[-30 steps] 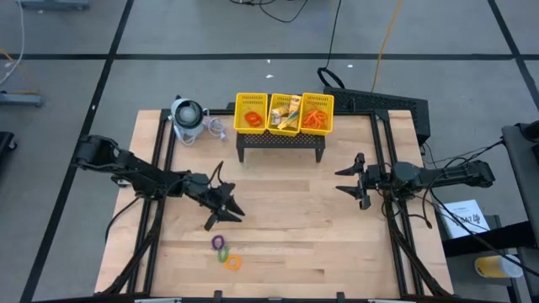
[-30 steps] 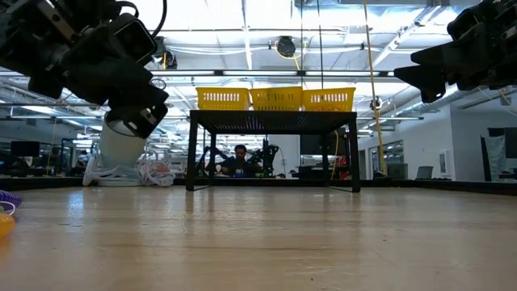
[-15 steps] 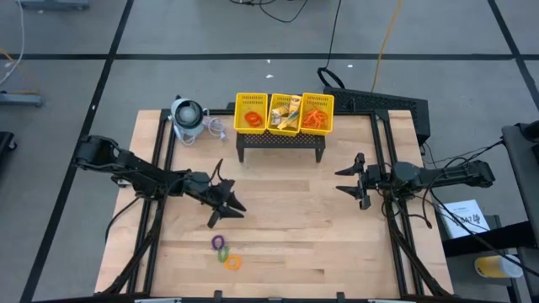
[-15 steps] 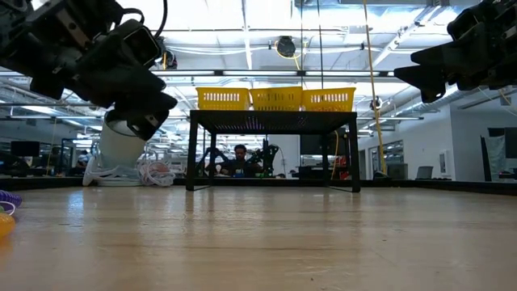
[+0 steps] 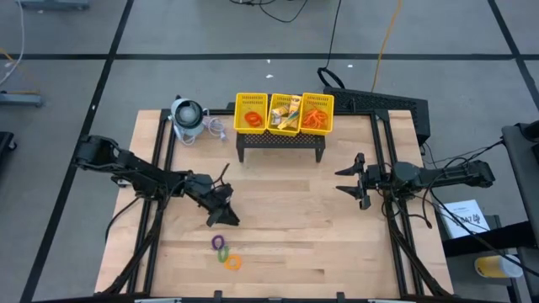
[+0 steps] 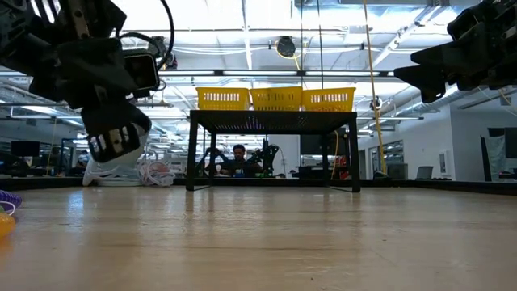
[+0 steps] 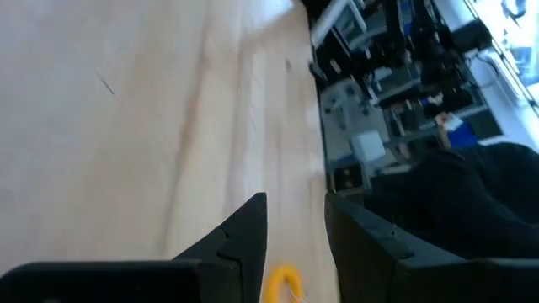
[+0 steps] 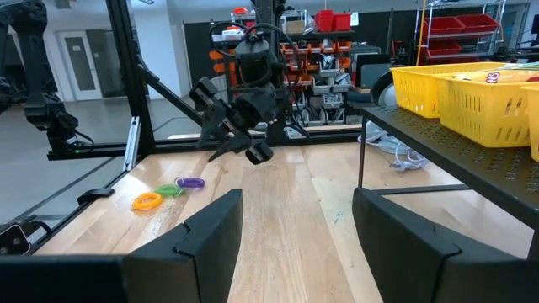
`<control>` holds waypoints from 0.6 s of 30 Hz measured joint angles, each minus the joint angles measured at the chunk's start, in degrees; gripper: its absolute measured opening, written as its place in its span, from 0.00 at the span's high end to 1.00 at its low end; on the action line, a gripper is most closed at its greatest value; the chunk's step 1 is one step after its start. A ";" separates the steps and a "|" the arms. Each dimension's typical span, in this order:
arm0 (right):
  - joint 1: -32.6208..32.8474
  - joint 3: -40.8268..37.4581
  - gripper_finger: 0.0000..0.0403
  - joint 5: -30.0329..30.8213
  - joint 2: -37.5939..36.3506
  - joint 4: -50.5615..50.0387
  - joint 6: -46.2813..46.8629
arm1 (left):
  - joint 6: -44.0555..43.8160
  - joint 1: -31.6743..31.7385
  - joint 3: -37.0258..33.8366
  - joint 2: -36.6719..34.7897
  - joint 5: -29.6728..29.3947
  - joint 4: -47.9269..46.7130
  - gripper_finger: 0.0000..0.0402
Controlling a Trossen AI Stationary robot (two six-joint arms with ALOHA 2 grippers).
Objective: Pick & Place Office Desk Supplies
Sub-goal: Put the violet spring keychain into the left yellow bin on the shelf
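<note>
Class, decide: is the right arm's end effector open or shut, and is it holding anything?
Open and empty: the right end effector shows a wide gap between its two dark fingers, with bare wooden table visible through it.

The table [image 5: 337, 244] is pale wood planking with a smooth, faintly sheeny finish and fine grain lines, and on it stands a black perforated metal stand [image 5: 280, 141] carrying three yellow mesh baskets [image 5: 285, 114] that look like matt plastic. The purple ring [image 5: 218, 242], green ring [image 5: 223, 252] and orange ring [image 5: 232, 263] near the front edge look like smooth, bright plastic, while the grey-white round device [image 5: 187, 119] has a smooth, slightly glossy shell and a pale rubbery cord. Both the left gripper [image 5: 224, 198] and right gripper [image 5: 354, 178] look like matt black plastic or coated metal; which one cannot be told.
</note>
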 joint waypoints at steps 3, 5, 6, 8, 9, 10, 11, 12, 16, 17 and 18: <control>-0.02 0.01 0.47 -0.02 0.00 0.01 0.00 | -1.53 -0.83 2.37 0.02 2.09 -3.09 0.68; 0.00 0.01 0.47 -0.02 0.00 -0.02 0.00 | -1.74 -1.48 4.99 0.02 3.56 -5.34 0.68; -0.01 -0.01 0.47 -0.01 -0.01 -0.02 0.00 | -1.76 -1.72 6.48 0.02 4.16 -7.24 0.68; -0.02 0.00 0.47 -0.01 -0.01 -0.02 0.00 | -1.65 -2.18 9.62 0.00 5.26 -12.78 0.68; -0.02 0.01 0.47 -0.01 0.00 -0.02 0.00 | -1.27 -2.35 11.36 0.00 5.71 -16.50 0.68; -0.02 0.01 0.47 -0.02 -0.02 -0.02 0.00 | -0.74 -2.60 13.16 0.02 6.01 -20.56 0.68; -0.01 0.01 0.47 -0.02 -0.02 -0.02 0.00 | 0.12 -2.86 15.24 0.02 6.15 -25.33 0.68; 0.00 0.01 0.47 0.00 -0.02 -0.02 0.00 | 0.92 -3.07 17.42 0.02 6.13 -30.95 0.68; 0.00 0.01 0.47 0.00 -0.01 -0.01 0.00 | 4.12 -4.11 26.67 1.60 1.69 -57.68 0.68; -0.01 0.01 0.47 0.00 0.00 -0.02 0.00 | 4.34 -4.40 28.69 2.62 -0.30 -63.73 0.68; 0.00 0.01 0.47 0.00 -0.02 -0.02 0.00 | 4.24 -4.65 30.52 3.80 -1.95 -69.05 0.68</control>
